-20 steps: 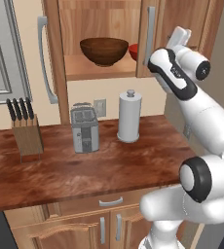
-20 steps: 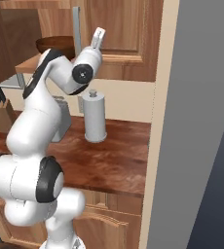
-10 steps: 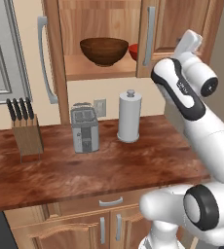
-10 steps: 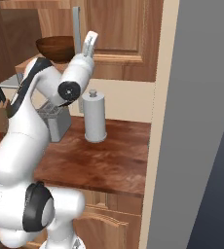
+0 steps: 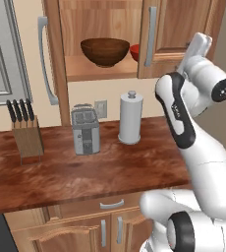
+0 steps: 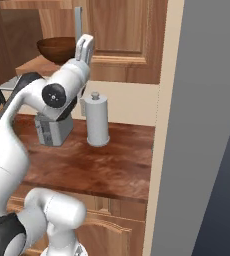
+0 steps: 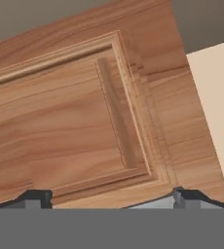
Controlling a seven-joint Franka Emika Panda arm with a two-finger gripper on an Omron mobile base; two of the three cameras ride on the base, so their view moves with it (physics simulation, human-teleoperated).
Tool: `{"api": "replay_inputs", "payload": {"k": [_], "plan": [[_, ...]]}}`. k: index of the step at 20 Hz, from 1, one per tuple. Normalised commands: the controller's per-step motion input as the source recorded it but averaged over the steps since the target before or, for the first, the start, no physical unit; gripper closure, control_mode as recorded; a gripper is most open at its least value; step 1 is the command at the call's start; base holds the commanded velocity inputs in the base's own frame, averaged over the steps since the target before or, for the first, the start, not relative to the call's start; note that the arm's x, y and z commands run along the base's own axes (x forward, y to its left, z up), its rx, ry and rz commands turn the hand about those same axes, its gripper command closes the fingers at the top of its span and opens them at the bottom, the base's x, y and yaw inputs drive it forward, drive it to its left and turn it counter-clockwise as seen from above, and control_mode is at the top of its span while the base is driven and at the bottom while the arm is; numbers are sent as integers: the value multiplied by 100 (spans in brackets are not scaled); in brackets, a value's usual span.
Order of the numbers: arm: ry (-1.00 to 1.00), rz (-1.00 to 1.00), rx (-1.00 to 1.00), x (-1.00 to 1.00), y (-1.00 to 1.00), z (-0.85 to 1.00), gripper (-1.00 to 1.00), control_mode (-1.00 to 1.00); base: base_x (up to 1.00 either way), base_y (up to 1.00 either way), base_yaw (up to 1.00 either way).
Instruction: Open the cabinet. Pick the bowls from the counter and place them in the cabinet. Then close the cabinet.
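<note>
Gripper (image 7: 106, 197) before the cabinet (image 5: 176, 29) door — fingers spread wide, empty; red bowl (image 5: 134, 50) half hidden behind that door.

Left base cam looks fwd & down from behind-left; right base cam from behind-right. Both share the counter (image 5: 85, 172) (image 6: 107, 165), paper towel roll (image 5: 130, 118) (image 6: 97, 120) & toaster (image 5: 85, 130) (image 6: 51, 131). Hand cam sits close on a cabinet door (image 7: 80, 112) (tilted).
</note>
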Motion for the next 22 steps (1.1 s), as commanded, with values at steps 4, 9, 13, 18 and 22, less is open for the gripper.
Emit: {"api": "replay_inputs", "payload": {"k": [4, 9, 13, 18, 22], "plan": [[38, 0, -2, -100, 4, 60, -100, -100, 0, 0, 0], [13, -1, 0, -100, 0, 29, -100, -100, 0, 0, 0], [-3, -1, 0, -100, 0, 0, -100, -100, 0, 0, 0], [-8, -1, 0, -100, 19, -8, -100, -100, 0, 0, 0], [-11, 0, -7, -100, 50, -5, -100, -100, 0, 0, 0]]}}
